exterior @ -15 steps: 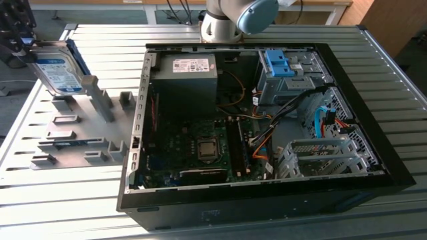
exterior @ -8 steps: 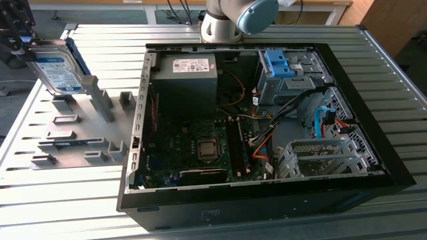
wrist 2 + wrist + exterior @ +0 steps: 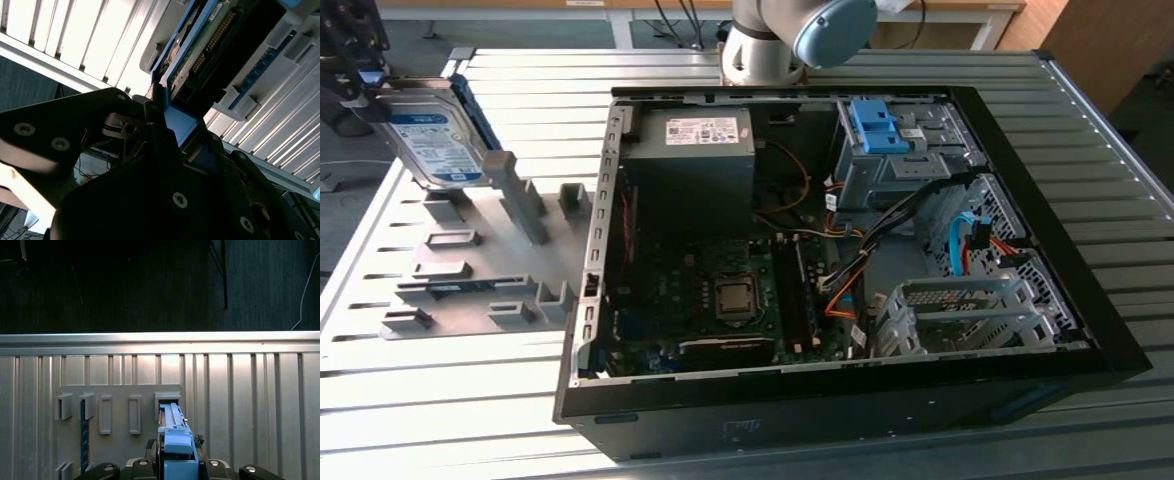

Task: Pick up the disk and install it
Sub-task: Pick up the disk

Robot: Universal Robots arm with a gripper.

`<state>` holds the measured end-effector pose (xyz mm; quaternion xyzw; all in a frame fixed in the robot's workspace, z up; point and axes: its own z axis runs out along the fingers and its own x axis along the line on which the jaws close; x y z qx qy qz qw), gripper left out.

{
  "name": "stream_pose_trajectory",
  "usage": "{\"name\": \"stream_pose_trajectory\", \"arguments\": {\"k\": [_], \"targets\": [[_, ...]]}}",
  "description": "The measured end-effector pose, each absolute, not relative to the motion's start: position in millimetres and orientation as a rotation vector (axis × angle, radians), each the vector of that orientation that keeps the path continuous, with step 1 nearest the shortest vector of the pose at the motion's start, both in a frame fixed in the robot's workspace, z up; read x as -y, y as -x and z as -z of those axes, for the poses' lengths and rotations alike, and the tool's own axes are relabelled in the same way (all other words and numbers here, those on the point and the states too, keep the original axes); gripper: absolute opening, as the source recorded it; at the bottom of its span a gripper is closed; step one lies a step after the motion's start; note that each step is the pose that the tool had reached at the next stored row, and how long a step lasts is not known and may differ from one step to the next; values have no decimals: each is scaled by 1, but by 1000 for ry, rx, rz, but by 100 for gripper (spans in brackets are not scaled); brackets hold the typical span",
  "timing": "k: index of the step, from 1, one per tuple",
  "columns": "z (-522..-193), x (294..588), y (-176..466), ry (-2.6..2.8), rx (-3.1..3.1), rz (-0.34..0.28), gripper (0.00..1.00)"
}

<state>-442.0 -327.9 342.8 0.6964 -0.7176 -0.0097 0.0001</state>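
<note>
The disk (image 3: 438, 142) is held at the far corner of the slatted table (image 3: 454, 420), on the exterior view's left, well apart from the open computer case (image 3: 1067, 300). It is stood on edge, steeply tilted. Its long axis is run from the gripper (image 3: 371, 95) at its upper end down to the grey slotted plate (image 3: 480, 250) at its lower end. Its labelled face is turned towards the exterior camera. Whether the lower end touches a slot cannot be told.

A silver-grey body with a white-and-blue label is seen, edged by a blue plastic frame. In the second wrist view the disk's (image 3: 210, 45) green circuit board and connector pins are shown. There the jaws of the gripper (image 3: 162, 117) are pressed onto the blue frame, pinching the disk. In the first wrist view the frame's blue end (image 3: 176, 445) is seen above the plate (image 3: 120, 440).
</note>
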Motion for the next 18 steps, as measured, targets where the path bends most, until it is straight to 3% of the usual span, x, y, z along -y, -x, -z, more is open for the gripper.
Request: {"name": "stream_pose_trajectory", "arguments": {"k": [18], "targets": [[-349,328,442,-2187,2254,31,37]]}}
